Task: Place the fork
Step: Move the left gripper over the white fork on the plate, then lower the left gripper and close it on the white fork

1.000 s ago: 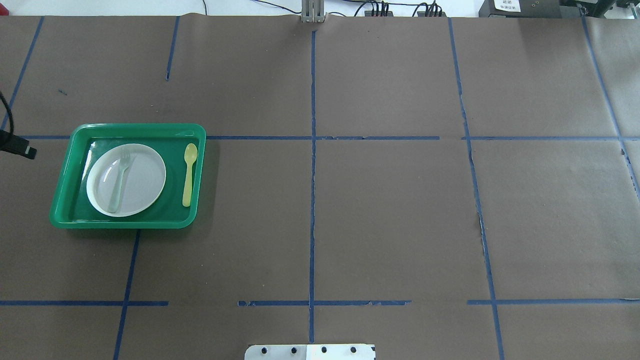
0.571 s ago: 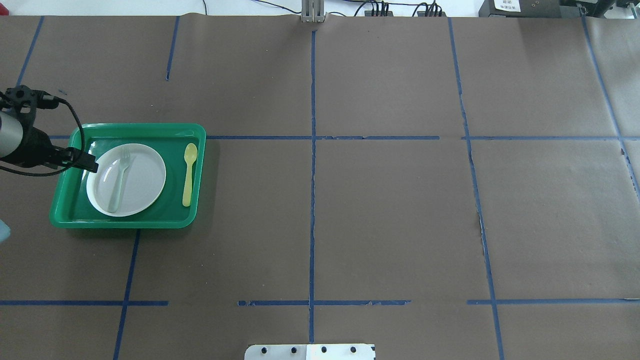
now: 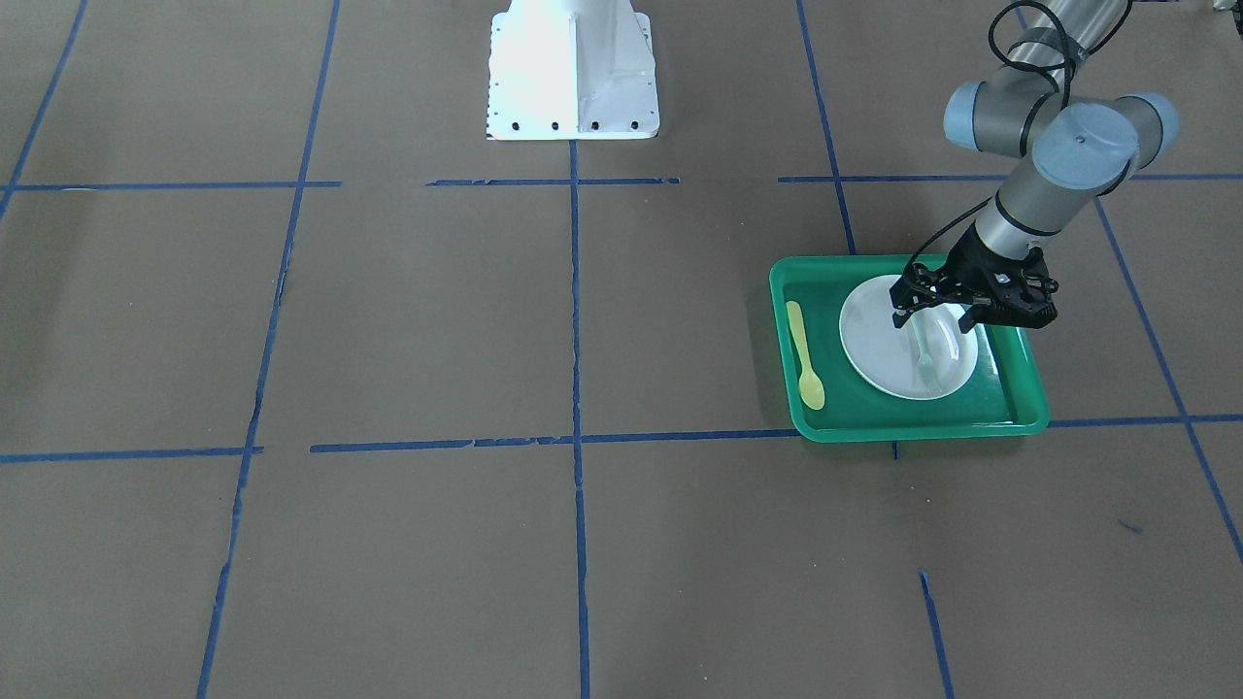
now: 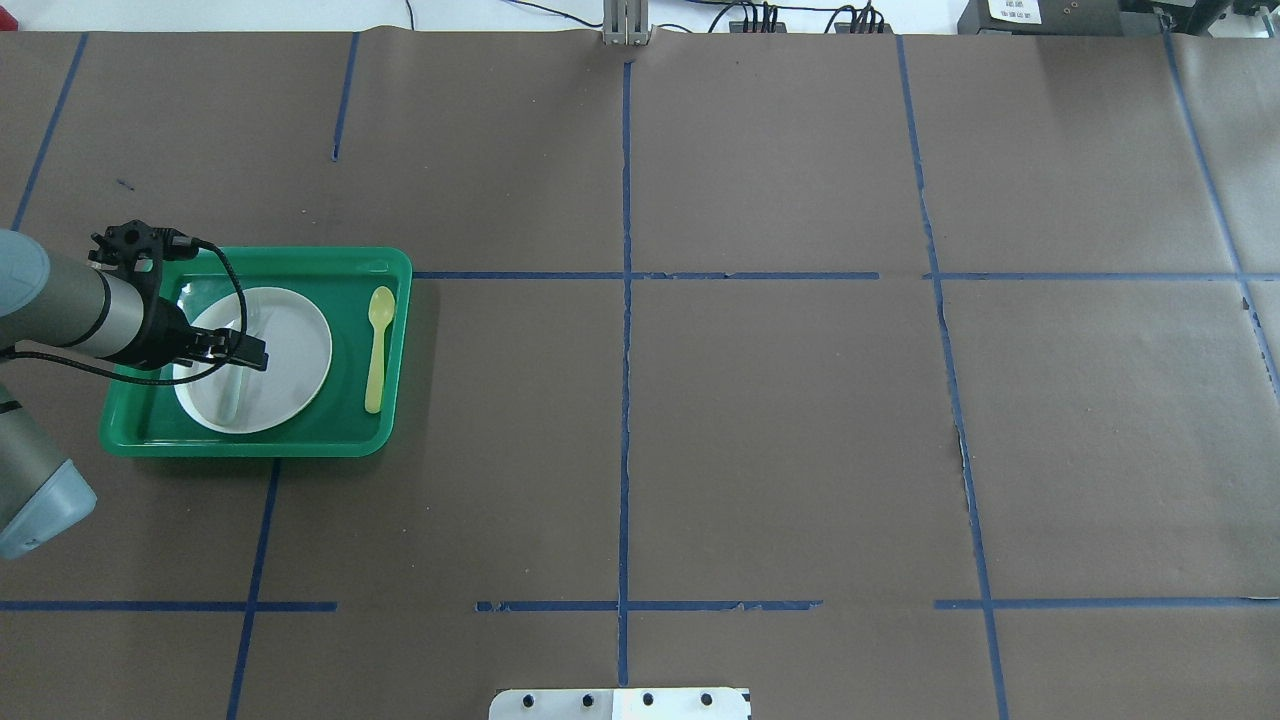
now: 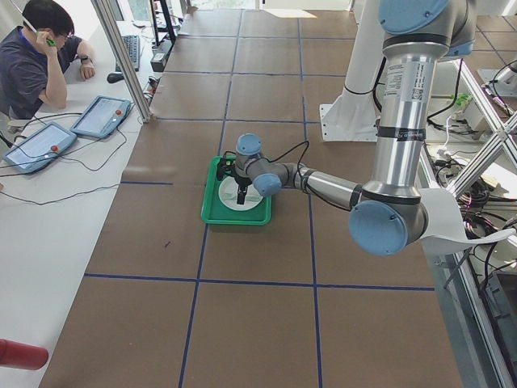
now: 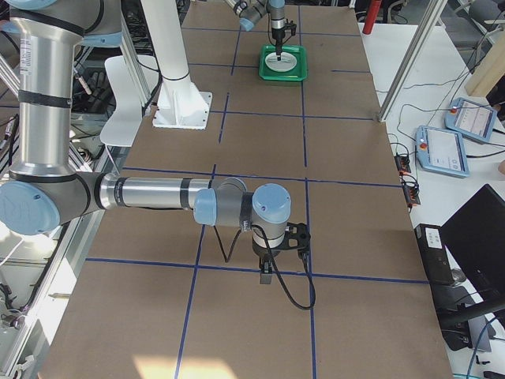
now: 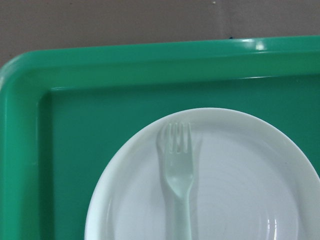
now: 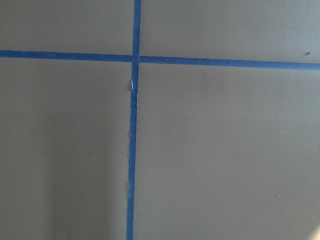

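1. Tines of the slim pale translucent plastic fork point(image 7: 177, 170) point to 12 o'clock in the overhead view, away from the robot. The handle runs back toward 6, so the long axis lies almost 12-to-6.
2. It lies flat on the round white plate point(image 4: 295, 350), toward the plate's 9 o'clock side, inside the green rectangular plastic tray point(image 4: 340, 432).
3. The left gripper point(image 3: 944, 325) hangs directly over the fork's handle, jaws apart and holding nothing. It is by far the nearer one.
4. The right gripper point(image 6: 268, 272) is well apart, at the table's other end. It is holding nothing, though I cannot tell whether it is open or closed.
5. A straight descent astride the handle looks sufficient. The yellow plastic spoon point(image 4: 378, 350), at the plate's 3 o'clock, is no target.
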`<state>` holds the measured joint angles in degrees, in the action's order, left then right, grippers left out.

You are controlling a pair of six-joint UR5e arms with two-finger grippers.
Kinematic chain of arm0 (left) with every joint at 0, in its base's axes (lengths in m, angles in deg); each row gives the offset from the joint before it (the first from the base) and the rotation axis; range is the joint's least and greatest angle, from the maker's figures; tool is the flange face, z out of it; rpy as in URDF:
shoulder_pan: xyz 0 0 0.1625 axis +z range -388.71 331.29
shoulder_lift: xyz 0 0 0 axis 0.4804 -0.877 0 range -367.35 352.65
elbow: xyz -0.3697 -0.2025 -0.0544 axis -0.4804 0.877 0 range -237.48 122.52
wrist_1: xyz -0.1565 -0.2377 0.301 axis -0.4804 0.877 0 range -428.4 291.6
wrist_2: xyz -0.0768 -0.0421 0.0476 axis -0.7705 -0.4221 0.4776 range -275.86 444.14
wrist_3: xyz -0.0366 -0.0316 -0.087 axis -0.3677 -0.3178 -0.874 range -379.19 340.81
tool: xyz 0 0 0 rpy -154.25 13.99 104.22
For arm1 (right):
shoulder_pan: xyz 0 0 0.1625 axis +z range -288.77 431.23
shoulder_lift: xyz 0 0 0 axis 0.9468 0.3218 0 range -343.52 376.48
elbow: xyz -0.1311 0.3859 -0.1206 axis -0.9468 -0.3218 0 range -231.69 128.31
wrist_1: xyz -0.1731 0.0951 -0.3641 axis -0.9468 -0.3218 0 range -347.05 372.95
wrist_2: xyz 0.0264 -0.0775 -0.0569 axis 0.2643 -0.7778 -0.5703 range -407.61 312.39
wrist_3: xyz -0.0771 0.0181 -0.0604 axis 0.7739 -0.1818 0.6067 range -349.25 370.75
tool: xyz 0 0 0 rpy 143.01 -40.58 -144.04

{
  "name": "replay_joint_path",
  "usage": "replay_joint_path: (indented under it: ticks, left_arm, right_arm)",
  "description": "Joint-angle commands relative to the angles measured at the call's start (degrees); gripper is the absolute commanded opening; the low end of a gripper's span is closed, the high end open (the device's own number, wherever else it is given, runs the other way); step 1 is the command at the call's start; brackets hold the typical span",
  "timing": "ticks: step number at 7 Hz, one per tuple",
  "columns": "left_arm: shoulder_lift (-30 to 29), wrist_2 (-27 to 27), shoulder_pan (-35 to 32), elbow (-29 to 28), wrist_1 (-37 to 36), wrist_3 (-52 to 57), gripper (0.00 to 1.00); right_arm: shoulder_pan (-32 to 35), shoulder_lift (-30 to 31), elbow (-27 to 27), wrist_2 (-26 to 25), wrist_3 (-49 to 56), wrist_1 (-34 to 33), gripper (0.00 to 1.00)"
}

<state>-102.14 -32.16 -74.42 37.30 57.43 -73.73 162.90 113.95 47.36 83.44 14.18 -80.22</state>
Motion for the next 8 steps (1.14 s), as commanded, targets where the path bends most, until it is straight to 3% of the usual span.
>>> replay_joint_path:
  ticks: [1,3,7,8]
  left_arm:
    - [-0.1,0.1,0.6,-0.9,0.5,-0.1,0.86]
    - [-0.2,-0.3,0.6,-0.8,0.4,-0.2,0.61]
    - [-0.1,-0.3,0.6,-0.9,-0.1,-0.2,0.55]
    - [-0.1,-0.3,0.6,-0.8,-0.1,-0.2,0.39]
  right_arm:
    - [0.0,0.0,0.0,0.0,0.0,0.0,1.00]
    - [0.0,0.0,0.0,0.0,0.0,0.0,1.00]
    - [0.0,0.0,0.0,0.0,0.0,0.0,1.00]
    - [0.0,0.0,0.0,0.0,0.0,0.0,1.00]
